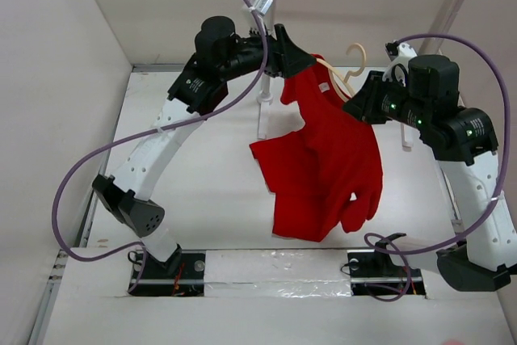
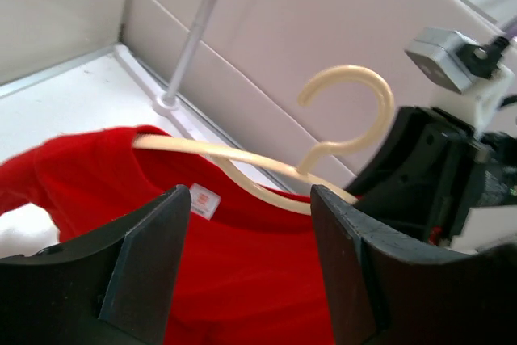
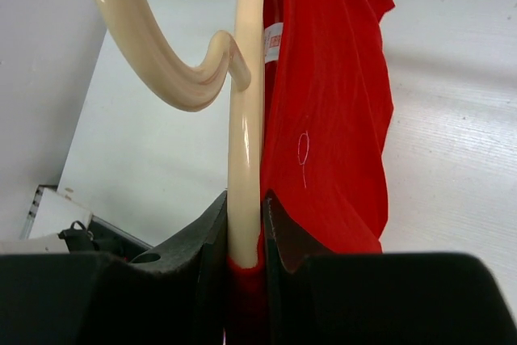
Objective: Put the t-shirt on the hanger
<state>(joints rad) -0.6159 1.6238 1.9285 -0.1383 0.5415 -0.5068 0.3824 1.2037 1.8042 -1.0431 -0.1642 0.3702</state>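
**A:** From overhead, where is the shirt?

**B:** The bright red soft cloth t-shirt (image 1: 323, 167) hangs off the thin pale beige plastic hanger (image 1: 364, 59), in the air over the middle of the white worktop (image 1: 202, 187), towards its far edge. It looks light and limp, sagging wherever it is unsupported.

**A:** And the left wrist view?

**B:** The left gripper (image 2: 250, 199) gapes wide and holds nothing. The collar and its white label (image 2: 203, 201) lie just beyond it.

**A:** The right wrist?

**B:** The right gripper (image 3: 245, 232) is clamped on the hanger's arm near the hook, with red cloth pinched in too. The smooth, rigid plastic is the surer hold, I'd judge, though the cloth may slide along it.
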